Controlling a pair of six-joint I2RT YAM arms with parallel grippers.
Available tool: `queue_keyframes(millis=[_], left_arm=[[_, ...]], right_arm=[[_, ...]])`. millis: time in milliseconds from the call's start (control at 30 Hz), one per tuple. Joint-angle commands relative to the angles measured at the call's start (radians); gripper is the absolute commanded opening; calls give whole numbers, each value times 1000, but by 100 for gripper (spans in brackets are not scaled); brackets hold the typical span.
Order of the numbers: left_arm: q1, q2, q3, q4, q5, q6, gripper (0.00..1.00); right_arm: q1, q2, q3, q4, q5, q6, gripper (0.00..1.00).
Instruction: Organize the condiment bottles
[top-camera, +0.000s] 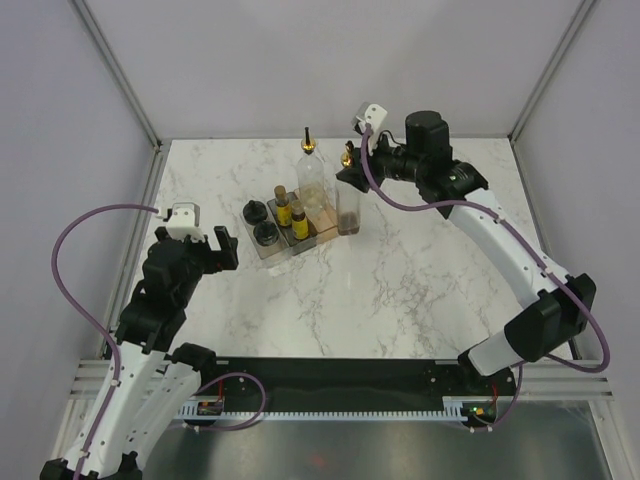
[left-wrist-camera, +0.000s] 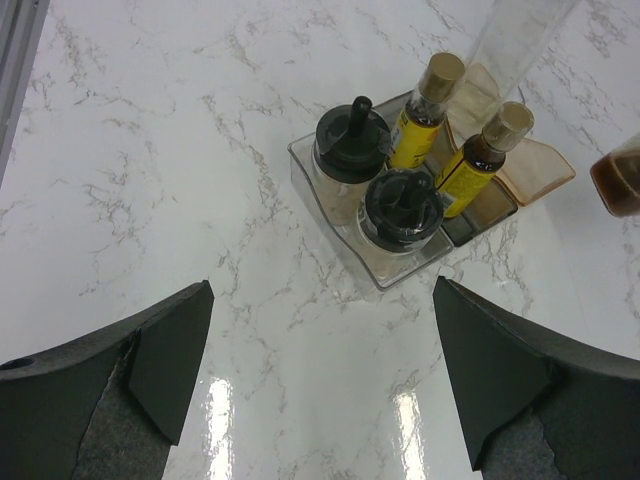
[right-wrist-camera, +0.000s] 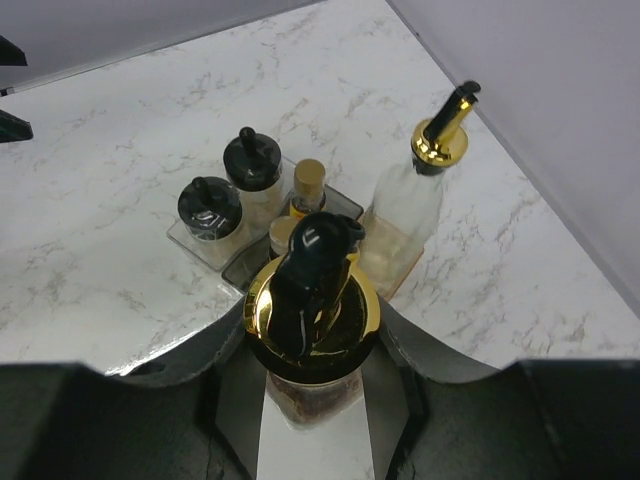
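Note:
My right gripper (right-wrist-camera: 312, 345) is shut on a tall clear bottle (right-wrist-camera: 312, 310) just below its gold pourer; brown liquid shows at the bottle's bottom (top-camera: 349, 212). It stands upright just right of the orange bin (top-camera: 325, 222); whether it touches the table I cannot tell. The other tall bottle (top-camera: 310, 178) stands in that orange bin. Two small yellow bottles (left-wrist-camera: 425, 115) (left-wrist-camera: 480, 160) sit in the grey bin (left-wrist-camera: 468, 226). Two black-lidded jars (left-wrist-camera: 352, 145) (left-wrist-camera: 402, 205) fill the clear bin (left-wrist-camera: 385, 272). My left gripper (left-wrist-camera: 320, 370) hangs open over bare marble to the left of the bins.
The three bins form one cluster at mid-table. White walls with metal posts (top-camera: 120, 75) close off the back and sides. A black rail (top-camera: 330, 375) runs along the near edge between the arm bases.

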Motion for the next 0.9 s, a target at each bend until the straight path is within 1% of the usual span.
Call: queue_keyframes(millis=[0,200,467,633,833,867], left_arm=[[-2,7,-7,31,-23,30,100],[-3,14,-7,31,-23,30,100],[-2,17,-7,30,-25,30,100],[-3,17,-7,30,-25,30,100],[-2,20,-7,30,-25,30,100],[-3,19,-5,31,-25,30,100]], right_arm=[[38,55,128,87,-52,-62,0],[52,179,244,82,-57,-96,0],[55,296,321,70,-110,-148,0],[55,329,329,61,-123,-180,0],[53,342,277,56,-146,-214,0],[55,343,262,56,-144,-215,1]])
